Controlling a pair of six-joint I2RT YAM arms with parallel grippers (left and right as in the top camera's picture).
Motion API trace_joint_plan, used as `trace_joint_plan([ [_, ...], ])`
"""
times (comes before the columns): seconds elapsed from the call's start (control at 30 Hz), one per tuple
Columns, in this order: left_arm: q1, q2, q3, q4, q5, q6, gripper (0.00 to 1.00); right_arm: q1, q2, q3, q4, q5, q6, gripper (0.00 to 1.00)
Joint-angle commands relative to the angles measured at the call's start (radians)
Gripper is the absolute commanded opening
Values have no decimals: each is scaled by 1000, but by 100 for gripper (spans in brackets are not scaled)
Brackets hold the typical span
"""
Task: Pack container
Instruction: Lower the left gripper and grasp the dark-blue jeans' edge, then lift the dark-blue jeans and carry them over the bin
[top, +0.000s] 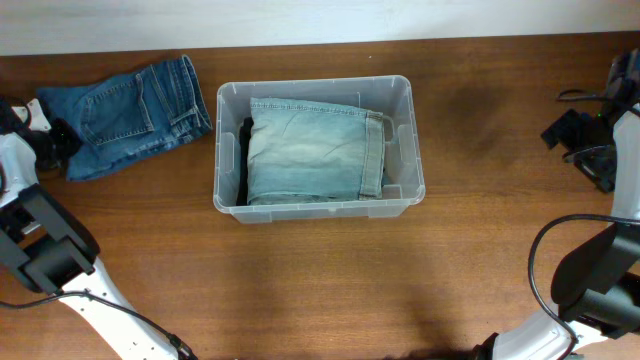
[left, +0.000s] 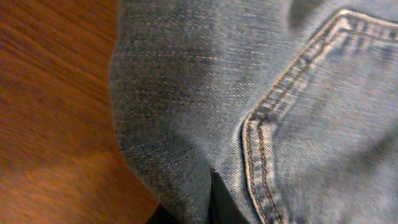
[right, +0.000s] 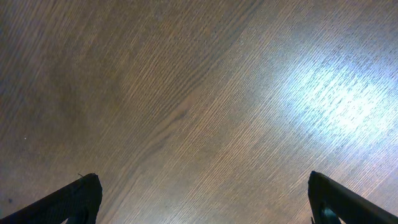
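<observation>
Left gripper (top: 52, 138): positioned well to the left of the container (top: 316, 207), at the far edge of the dark blue jeans (top: 130, 115). In the wrist view one dark fingertip (left: 219, 200) shows at the bottom centre with denim pressed against it; the jaws are clenched on the jeans.

Right gripper (right: 205, 202): well to the right of the container, above the bare wooden table (top: 450, 250). The jaws are spread wide and hold nothing.

The container stands upright on the table between the two arms. Folded light blue jeans (top: 315, 150) fill most of it. A dark item (top: 243, 160) sits against the container's left wall, beside the light jeans.
</observation>
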Motion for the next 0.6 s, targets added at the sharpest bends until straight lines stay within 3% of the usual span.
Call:
trace_joint_plan([
  [0.0,-8,-98,14,-17,155,5,1,0,2,-2,0,12,9,98],
  [0.27,-16,-344,49,3,378,-40,1,0,2,-2,0,12,9,98],
  [0.57,-98,-673,50,10,419,-155,1,0,2,-2,0,12,9,98],
])
